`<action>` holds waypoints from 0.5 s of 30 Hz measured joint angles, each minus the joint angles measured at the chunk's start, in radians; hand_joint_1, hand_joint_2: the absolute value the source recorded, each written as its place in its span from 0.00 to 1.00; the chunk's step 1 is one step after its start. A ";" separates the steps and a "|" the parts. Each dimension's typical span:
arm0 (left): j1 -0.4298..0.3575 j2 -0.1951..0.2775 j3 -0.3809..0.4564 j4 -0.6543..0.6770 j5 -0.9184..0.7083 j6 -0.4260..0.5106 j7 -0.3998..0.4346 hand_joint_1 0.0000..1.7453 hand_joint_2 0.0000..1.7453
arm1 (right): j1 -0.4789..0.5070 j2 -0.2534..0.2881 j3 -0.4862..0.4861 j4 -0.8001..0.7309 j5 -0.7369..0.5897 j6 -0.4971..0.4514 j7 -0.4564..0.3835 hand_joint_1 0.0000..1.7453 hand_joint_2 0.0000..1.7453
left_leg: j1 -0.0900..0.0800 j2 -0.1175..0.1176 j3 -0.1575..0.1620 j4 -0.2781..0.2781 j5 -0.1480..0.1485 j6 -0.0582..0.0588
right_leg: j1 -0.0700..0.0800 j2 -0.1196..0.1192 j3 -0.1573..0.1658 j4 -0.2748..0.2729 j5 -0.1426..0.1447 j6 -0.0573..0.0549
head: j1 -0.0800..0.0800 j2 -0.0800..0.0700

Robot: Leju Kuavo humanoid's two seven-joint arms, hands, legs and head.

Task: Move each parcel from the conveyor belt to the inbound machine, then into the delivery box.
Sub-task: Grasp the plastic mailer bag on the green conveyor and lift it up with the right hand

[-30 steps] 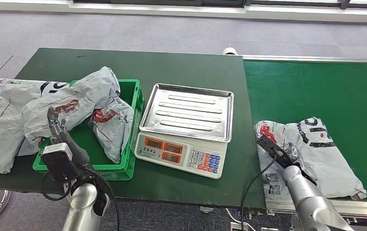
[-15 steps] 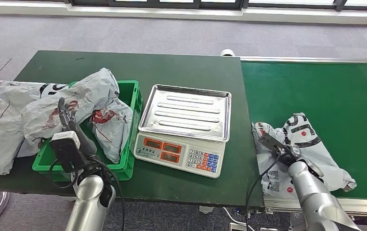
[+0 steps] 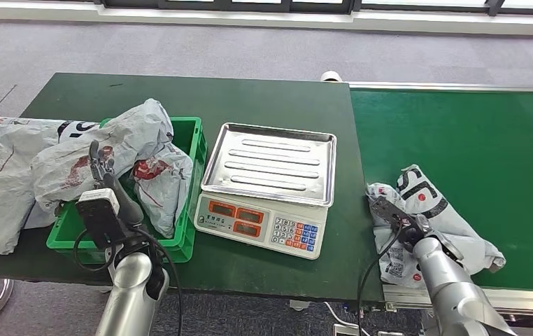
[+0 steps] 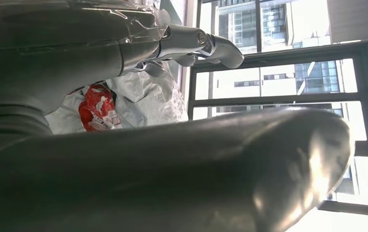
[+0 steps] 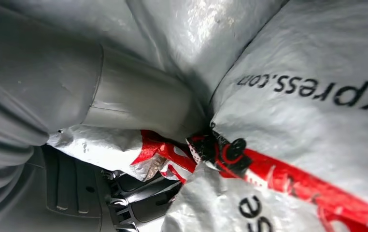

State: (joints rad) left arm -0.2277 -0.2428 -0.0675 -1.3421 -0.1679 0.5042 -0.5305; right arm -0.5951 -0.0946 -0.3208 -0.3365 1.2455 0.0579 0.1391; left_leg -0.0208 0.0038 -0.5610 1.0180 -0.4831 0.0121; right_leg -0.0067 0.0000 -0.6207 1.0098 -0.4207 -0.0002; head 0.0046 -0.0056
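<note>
The green conveyor belt (image 3: 473, 133) fills the right of your head view, and the dark green table (image 3: 180, 94) butts against its left edge. On the table's left end lies a pile of grey parcels (image 3: 1, 175), one of them spilling over the rim of the green delivery box (image 3: 190, 150); inside the box a smaller grey parcel with red print (image 3: 162, 182) leans against the right wall. Just right of the box stands the inbound machine (image 3: 267, 185), a scale with a bare steel tray and a keypad at its near edge.

At the near left corner of the belt you have the task parcel (image 3: 435, 217), a crumpled grey bag with black and red lettering, bunched up and lying partly over the belt's left edge. Your right hand (image 3: 389, 213) is clamped on its left end; the right wrist view shows the thumb (image 5: 138, 99) pressed into the gathered plastic and dark fingers (image 5: 138, 193) beneath it.

Your left hand (image 3: 101, 164) is raised above the near left part of the box, fingers apart and pointing up, holding nothing, close in front of the overhanging parcel.
</note>
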 joint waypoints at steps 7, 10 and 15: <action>0.065 0.003 0.000 -0.053 0.001 0.018 -0.012 0.00 0.00 | -0.051 0.033 0.000 -0.035 0.033 -0.327 -0.089 1.00 1.00 | -0.001 0.000 -0.006 0.000 0.001 0.000 | -0.001 0.000 -0.005 0.001 0.001 0.000 | 0.000 0.000; 0.107 0.004 0.002 -0.093 -0.003 0.019 -0.018 0.00 0.00 | -0.075 0.059 -0.002 -0.117 -0.005 -0.470 -0.170 1.00 1.00 | 0.000 -0.001 -0.005 0.000 0.001 -0.001 | -0.001 -0.001 -0.005 0.001 0.001 -0.001 | 0.000 0.000; 0.132 0.004 0.002 -0.124 -0.010 0.015 -0.027 0.00 0.00 | -0.021 0.116 -0.002 -0.388 -0.165 -0.581 -0.325 1.00 1.00 | 0.000 -0.005 -0.005 0.000 0.001 -0.001 | 0.000 -0.004 -0.005 0.001 0.000 -0.002 | 0.000 0.000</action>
State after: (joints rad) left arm -0.0962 -0.2383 -0.0652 -1.4659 -0.1775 0.5192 -0.5575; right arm -0.6162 0.0216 -0.3231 -0.7242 1.0808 -0.5231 -0.1860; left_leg -0.0208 -0.0008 -0.5661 1.0178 -0.4820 0.0112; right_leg -0.0067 -0.0040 -0.6260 1.0106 -0.4211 -0.0017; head 0.0046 -0.0054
